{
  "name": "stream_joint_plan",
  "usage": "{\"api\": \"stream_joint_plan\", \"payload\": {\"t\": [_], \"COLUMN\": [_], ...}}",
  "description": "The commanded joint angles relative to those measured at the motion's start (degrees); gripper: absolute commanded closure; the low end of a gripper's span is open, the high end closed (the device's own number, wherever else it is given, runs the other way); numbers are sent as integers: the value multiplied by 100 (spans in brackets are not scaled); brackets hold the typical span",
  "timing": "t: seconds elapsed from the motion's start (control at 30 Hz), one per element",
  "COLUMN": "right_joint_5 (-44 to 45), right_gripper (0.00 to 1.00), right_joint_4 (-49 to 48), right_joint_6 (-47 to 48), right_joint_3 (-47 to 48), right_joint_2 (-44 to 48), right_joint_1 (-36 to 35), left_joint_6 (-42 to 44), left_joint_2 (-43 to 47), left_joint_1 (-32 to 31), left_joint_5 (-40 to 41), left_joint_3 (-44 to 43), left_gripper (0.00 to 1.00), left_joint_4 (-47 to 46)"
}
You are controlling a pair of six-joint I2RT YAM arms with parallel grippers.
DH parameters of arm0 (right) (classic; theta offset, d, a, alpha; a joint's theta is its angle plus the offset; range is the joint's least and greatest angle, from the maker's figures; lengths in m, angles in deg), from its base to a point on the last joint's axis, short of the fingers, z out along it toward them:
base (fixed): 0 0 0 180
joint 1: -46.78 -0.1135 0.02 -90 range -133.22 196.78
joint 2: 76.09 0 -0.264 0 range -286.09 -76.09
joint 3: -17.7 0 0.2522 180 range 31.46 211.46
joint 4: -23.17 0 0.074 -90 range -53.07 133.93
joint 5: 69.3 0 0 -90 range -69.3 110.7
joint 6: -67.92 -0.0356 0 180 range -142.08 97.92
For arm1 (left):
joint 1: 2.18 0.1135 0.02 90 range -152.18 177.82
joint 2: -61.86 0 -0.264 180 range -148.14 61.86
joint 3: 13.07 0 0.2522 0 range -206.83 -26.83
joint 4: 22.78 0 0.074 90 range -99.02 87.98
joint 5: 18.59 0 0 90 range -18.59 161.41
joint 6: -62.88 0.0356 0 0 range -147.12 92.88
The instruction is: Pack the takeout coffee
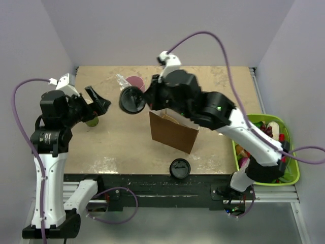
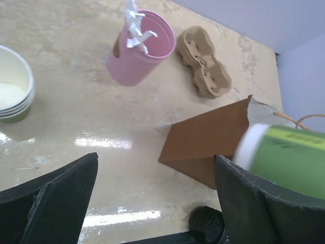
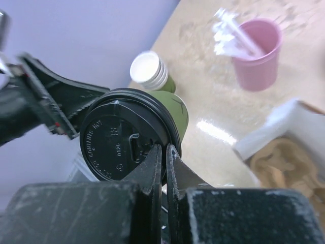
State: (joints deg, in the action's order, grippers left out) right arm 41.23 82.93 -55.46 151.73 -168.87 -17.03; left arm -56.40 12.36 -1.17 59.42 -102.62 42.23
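Stack of black lids (image 1: 180, 168) sits at the beige table's (image 1: 101, 147) near edge, lilac walls (image 1: 152, 30) around. Right pincer (image 3: 163, 152) clamps the takeout coffee (image 1: 133, 100) midair, left of the brown bag (image 1: 172, 131); left pincer (image 1: 100, 100) gapes.

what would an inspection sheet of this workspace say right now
surface: tan tabletop, scuffed, with glare patches
job's things: takeout coffee lidded, held on its side in the air, left of the standing brown paper bag
clutter: pink tumbler, stack of paper cups, stack of black lids, cup carriers, filled green basket
grippers: left tool open and empty; right tool shut on the coffee's lid rim
cables: purple cables loop off both arms
surroundings: pale walls on three sides; nothing else seen
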Motion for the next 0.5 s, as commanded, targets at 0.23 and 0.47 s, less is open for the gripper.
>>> {"api": "stream_joint_plan", "payload": {"t": [0.23, 0.47], "right_joint_5": [460, 417], "right_gripper": [100, 100], "right_joint_4": [1271, 1403], "right_joint_6": [-89, -361], "right_joint_3": [-328, -1101], "right_joint_2": [1542, 2465], "right_joint_1": [1626, 1758], "left_joint_6": [97, 2454], "left_joint_2": [-1761, -3504], "left_joint_1": [-2750, -3467], "left_joint_5": [167, 486], "left_joint_3": [-760, -2631], "left_gripper": [0, 0], "left_joint_4": [-1213, -854]}}
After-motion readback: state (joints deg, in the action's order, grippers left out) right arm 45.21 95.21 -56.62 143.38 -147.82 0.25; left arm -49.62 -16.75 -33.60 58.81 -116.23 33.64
